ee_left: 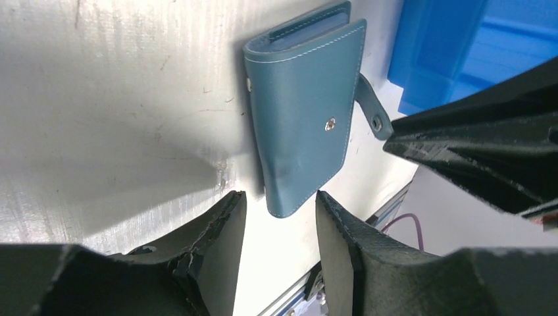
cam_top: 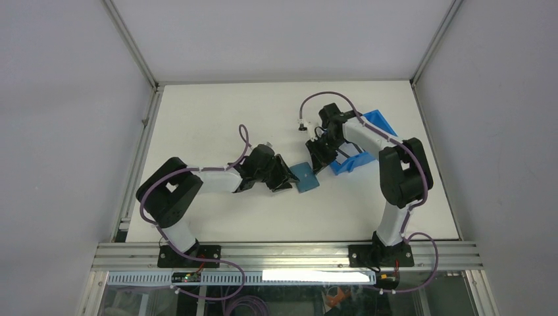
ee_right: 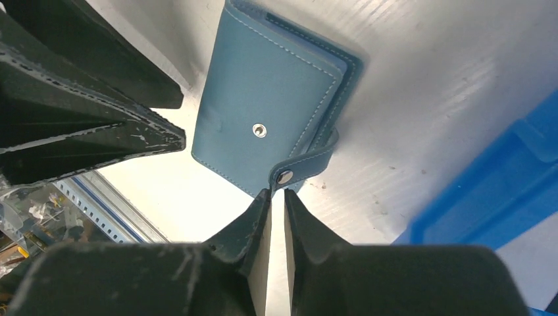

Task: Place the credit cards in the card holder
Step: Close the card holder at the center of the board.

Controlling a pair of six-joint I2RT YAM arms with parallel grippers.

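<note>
Left hand (ee_left: pixel 279 201) up close, released, straddling a corner of the card holder (ee_left: pixel 303 112) on the table (ee_left: pixel 131 99); right hand (ee_right: pixel 276 197) barely parted, empty, by the loose snap tab (ee_right: pixel 309 163). Looks light and floppy, so pinch the stitched edge.

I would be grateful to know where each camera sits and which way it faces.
Top external: above and behind the bases, looking down on the table; left arm and right arm show.
Left wrist: on the left arm, looking past the left gripper at the card holder.
Right wrist: on the right arm, looking past the right gripper at the snap tab.
Shared: both wrist views see the card holder and blue bin.
</note>
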